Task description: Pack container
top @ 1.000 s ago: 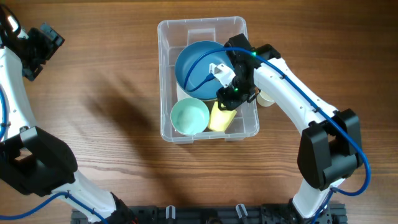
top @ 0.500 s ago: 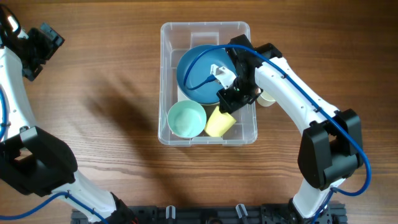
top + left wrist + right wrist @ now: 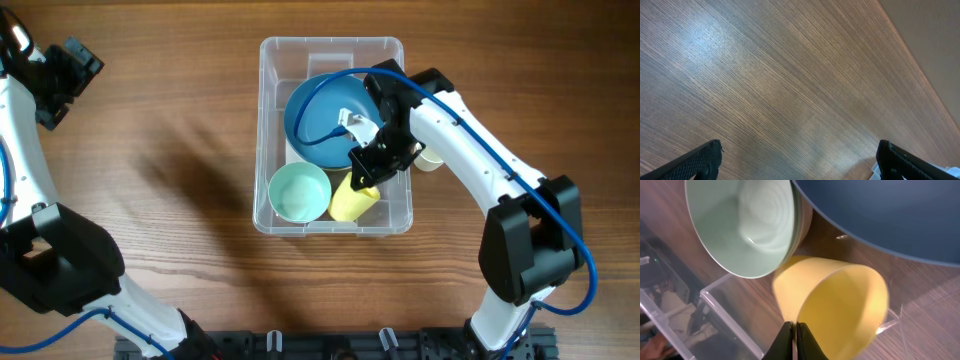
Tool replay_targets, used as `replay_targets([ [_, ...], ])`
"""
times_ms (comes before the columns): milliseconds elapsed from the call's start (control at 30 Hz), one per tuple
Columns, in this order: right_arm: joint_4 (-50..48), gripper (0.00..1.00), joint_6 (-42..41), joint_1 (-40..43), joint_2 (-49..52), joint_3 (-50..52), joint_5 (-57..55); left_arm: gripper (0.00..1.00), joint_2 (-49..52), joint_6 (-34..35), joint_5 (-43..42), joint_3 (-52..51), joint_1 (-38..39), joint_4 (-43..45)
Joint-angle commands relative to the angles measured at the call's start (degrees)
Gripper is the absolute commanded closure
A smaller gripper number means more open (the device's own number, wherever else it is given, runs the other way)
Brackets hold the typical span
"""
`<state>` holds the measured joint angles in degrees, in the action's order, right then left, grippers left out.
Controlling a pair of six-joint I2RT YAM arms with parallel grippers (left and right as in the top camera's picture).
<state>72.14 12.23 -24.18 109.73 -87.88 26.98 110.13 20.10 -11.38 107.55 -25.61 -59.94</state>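
The clear plastic container sits mid-table in the overhead view. Inside it are a large blue bowl, a mint green bowl and a yellow cup lying on its side. My right gripper is inside the container, shut on the yellow cup's rim. The right wrist view shows the jaws pinching the cup wall, beside the mint bowl and blue bowl. My left gripper is open and empty at the far left, over bare wood.
A small cream cup stands on the table just outside the container's right wall, partly hidden under my right arm. The container's clear wall is close to the left of the right jaws.
The container has shifted slightly on the table. The yellow cup has moved toward the container's front wall with the right gripper on it. The left arm has not moved.
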Motion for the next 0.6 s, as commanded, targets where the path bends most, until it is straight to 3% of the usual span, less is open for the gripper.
replay_targets([
  [0, 0.8, 0.96, -0.2, -0.2, -0.4, -4.5, -1.4, 0.00, -1.6, 0.5, 0.1, 1.1, -0.1, 0.1],
  [200, 5.4, 0.96, 2.1, -0.2, -1.3, -9.1, -10.8, 0.00, -1.6, 0.5, 0.1, 1.1, -0.1, 0.1],
  [433, 6.2, 0.96, 2.5, -0.2, -1.2, -9.0, -13.6, 0.00, -1.6, 0.5, 0.1, 1.1, -0.1, 0.1],
  [567, 5.1, 0.74, -0.7, -0.2, -1.2, -8.7, -18.6, 0.00, -1.6, 0.5, 0.1, 1.1, -0.1, 0.1],
])
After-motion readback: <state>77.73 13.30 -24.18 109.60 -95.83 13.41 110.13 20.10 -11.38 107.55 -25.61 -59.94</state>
